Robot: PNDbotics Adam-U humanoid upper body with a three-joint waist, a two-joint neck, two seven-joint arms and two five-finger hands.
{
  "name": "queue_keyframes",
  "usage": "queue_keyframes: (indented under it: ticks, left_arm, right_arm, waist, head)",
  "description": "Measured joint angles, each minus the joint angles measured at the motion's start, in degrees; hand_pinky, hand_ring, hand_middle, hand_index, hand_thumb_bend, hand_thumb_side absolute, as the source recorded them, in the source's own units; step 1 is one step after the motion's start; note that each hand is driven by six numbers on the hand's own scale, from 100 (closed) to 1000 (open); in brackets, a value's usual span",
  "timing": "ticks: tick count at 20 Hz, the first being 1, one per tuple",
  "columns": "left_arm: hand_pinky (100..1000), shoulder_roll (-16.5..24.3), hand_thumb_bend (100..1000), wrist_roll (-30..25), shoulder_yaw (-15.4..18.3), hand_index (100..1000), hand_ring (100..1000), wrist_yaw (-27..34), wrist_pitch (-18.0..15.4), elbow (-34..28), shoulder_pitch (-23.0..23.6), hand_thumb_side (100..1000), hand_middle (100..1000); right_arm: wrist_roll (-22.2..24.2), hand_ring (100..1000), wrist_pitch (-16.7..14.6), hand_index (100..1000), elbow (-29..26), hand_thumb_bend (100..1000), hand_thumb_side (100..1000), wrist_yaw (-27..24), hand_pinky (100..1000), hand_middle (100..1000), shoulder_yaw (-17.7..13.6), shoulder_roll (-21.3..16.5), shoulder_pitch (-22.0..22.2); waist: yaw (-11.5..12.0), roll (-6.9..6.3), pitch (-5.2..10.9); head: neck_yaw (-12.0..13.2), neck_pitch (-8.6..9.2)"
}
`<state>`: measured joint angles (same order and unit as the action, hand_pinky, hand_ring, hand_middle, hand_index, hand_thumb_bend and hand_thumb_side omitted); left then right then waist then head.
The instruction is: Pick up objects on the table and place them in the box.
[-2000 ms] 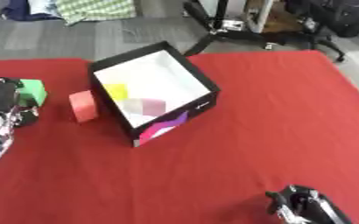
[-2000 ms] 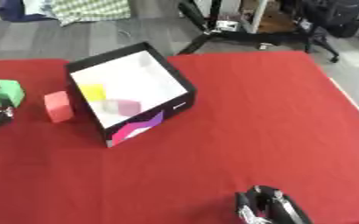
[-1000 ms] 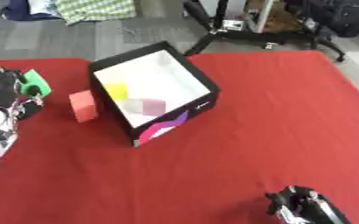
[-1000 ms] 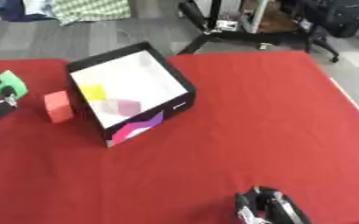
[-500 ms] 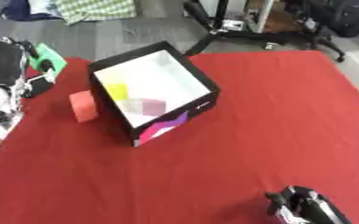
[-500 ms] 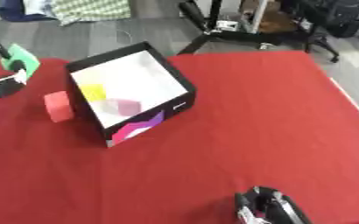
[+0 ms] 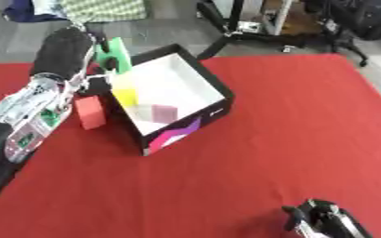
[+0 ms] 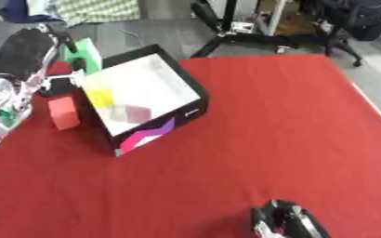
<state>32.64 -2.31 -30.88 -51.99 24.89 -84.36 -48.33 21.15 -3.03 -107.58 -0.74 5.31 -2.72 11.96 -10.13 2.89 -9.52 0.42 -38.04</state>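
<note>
Fingers of my left hand (image 7: 63, 49) are curled round a green block (image 7: 112, 52), pinching it above the far left corner of the box (image 7: 181, 135), just off its rim. Below my fingers spreads the red table (image 7: 291, 116), the largest thing in sight, and beyond its far edge lies grey floor with black chair legs (image 7: 226, 28) and a checked cloth (image 8: 96, 9). Just right of my fingers the black box stands open, white inside, with a yellow block (image 7: 125, 95) and a pink block (image 7: 164, 111) on its floor. Under my forearm, just beside the box's left wall, a red block (image 7: 89, 112) sits on the cloth. My right hand (image 7: 328, 223) shows well apart at the lower edge; I cannot tell how its fingers stand. My right eye shows more floor beyond the table's right edge; my left eye shows more of my left arm.
</note>
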Motion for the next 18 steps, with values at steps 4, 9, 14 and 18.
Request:
queue_keyframes:
  ticks: [4, 9, 14, 18]
  left_arm:
    - [547, -2.9, 100, -2.0, -2.1, 434, 271, -3.0, -2.3, 1.8, -0.3, 192, 184]
    - [547, -5.0, 100, -3.0, -2.9, 434, 271, -5.5, -4.9, 4.9, -0.3, 192, 184]
    - [807, -5.9, 100, -3.8, -4.0, 973, 765, -6.3, -7.0, 6.0, 0.4, 943, 854]
    - [820, -6.0, 214, -3.5, -4.1, 990, 786, -7.0, -8.5, 6.3, 0.6, 1000, 874]
  right_arm:
    - [0.0, 468, 0.0, 461, 0.0, 100, 201, -0.1, 857, 230, 0.0, 0.0, -0.1]
    - [0.1, 468, 0.1, 461, 0.0, 100, 201, -0.1, 857, 230, 0.0, 0.0, -0.1]
    - [0.2, 468, 0.1, 461, 0.0, 100, 179, -0.1, 857, 230, 0.0, 0.0, -0.3]
    - [0.2, 468, 0.2, 461, 0.0, 100, 201, -0.1, 857, 230, 0.0, 0.0, -0.3]
  waist:
    - [0.0, 0.0, 0.0]
    - [0.0, 0.0, 0.0]
    - [-0.1, 0.0, 0.0]
    - [-0.1, 0.0, 0.0]
  head:
    - [0.0, 0.0]
    - [0.0, -0.01]
    - [0.0, -0.01]
    - [-0.1, -0.01]
